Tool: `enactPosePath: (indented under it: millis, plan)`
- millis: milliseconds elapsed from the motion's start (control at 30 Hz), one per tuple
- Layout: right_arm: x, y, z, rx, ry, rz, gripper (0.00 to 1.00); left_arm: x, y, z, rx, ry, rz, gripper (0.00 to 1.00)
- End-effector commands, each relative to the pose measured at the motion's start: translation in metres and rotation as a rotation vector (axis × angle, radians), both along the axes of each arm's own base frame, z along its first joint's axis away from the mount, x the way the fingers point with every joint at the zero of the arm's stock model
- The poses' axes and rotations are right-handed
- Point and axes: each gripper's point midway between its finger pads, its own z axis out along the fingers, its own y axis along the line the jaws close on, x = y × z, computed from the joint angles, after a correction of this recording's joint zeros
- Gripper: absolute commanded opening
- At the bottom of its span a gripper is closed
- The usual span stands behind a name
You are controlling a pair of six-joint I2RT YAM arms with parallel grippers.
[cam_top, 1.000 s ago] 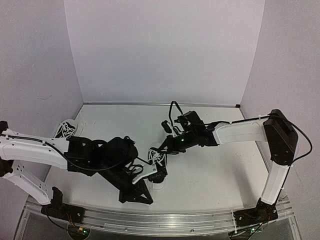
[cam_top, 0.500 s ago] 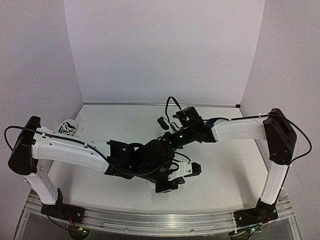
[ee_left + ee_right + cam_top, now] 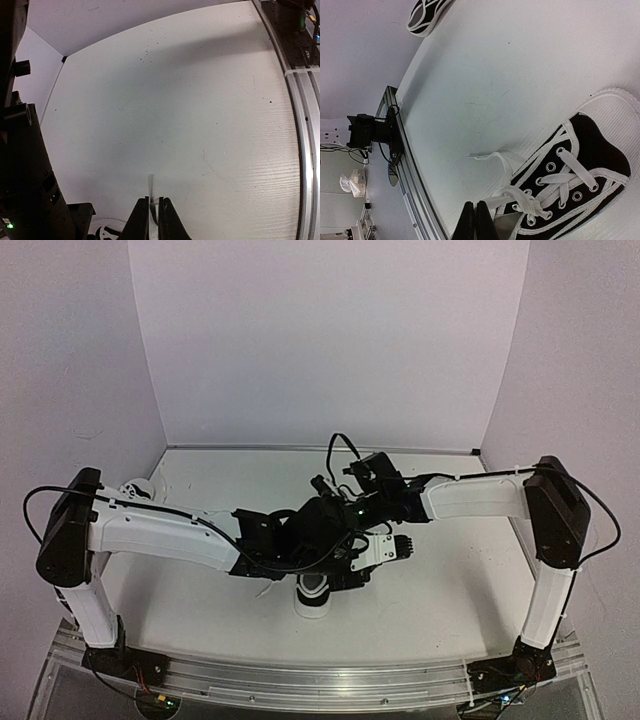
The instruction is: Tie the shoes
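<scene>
From above, the left arm [image 3: 160, 530] and right arm [image 3: 470, 500] cross over the middle of the bench [image 3: 450, 590]. They hide most of the shoe [image 3: 313, 598] under them, and only its white heel shows on the near side. That crowding fits a step where both laces are worked at once. The second shoe [image 3: 135, 490] sits well apart at the far left, probably waiting its turn.

In the left wrist view, the left hand [image 3: 152, 202] has its fingers pressed together on a thin white lace end [image 3: 150, 186], which stands up from between the tips. The hand points out over bare bench, to the right of the shoe, seemingly to draw that end taut.

In the right wrist view, the right hand [image 3: 475, 206] is also closed. A lace [image 3: 497, 197] runs from the eyelets into its tips, so it looks clamped on it. A loose lace end lies on the bench beside the shoe, so the knot looks unfinished.
</scene>
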Motion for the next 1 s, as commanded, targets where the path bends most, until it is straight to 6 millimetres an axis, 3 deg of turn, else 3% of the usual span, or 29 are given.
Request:
enactPosePath:
  millis: [0, 200, 300, 400, 567, 767, 967]
  plan:
    - [0.007, 0.008, 0.009, 0.028, -0.025, 0.021, 0.00, 0.003, -0.011, 0.018, -0.042, -0.049, -0.015, 0.16]
    - [0.008, 0.008, 0.007, 0.024, -0.021, 0.018, 0.00, 0.004, -0.001, 0.030, -0.073, 0.004, 0.007, 0.38]
    - [0.008, 0.008, 0.006, 0.023, -0.017, 0.018, 0.00, 0.006, 0.016, 0.047, -0.121, 0.040, 0.032, 0.42]
    - [0.008, 0.009, 0.005, 0.024, -0.009, 0.018, 0.00, 0.017, 0.045, 0.062, -0.215, 0.122, 0.095, 0.46]
    - [0.009, 0.014, 0.000, 0.024, 0.019, 0.017, 0.00, 0.052, 0.102, 0.085, -0.393, 0.171, 0.296, 0.51]
    - [0.009, 0.025, -0.007, 0.019, 0.039, 0.022, 0.05, 0.093, 0.167, 0.069, -0.488, 0.273, 0.597, 0.56]
    - [0.003, 0.037, -0.008, 0.027, 0.054, 0.044, 0.24, 0.107, 0.207, 0.053, -0.569, 0.374, 0.752, 0.63]
